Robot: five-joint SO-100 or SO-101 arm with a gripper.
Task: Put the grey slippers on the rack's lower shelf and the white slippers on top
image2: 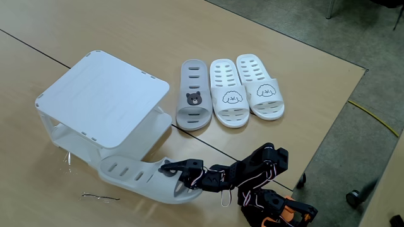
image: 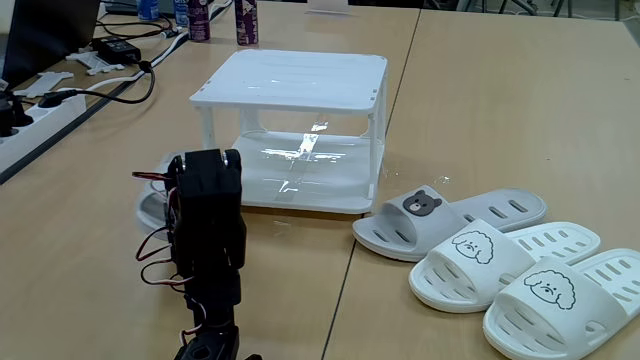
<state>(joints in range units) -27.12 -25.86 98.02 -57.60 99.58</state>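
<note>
One grey slipper (image2: 136, 176) is held up just in front of the rack (image2: 104, 94), at the open side of the lower shelf (image2: 154, 131). My gripper (image2: 172, 170) is at its strap and looks shut on it. In the other fixed view my black arm (image: 205, 230) hides most of that slipper (image: 150, 205). The second grey slipper (image: 420, 215), with the bear face, lies right of the rack (image: 290, 75) beside the two white slippers (image: 495, 255) (image: 560, 295). From above these three sit in a row: grey slipper (image2: 194, 94), then white slippers (image2: 229, 93) (image2: 260, 85). The top and the lower shelf (image: 300, 170) hold nothing.
A power strip (image: 40, 110), black cables (image: 120, 75) and bottles (image: 245, 20) sit at the back left. A thin wire (image2: 101, 197) lies on the table near the rack. The table edge (image2: 334, 120) drops to the floor on the right.
</note>
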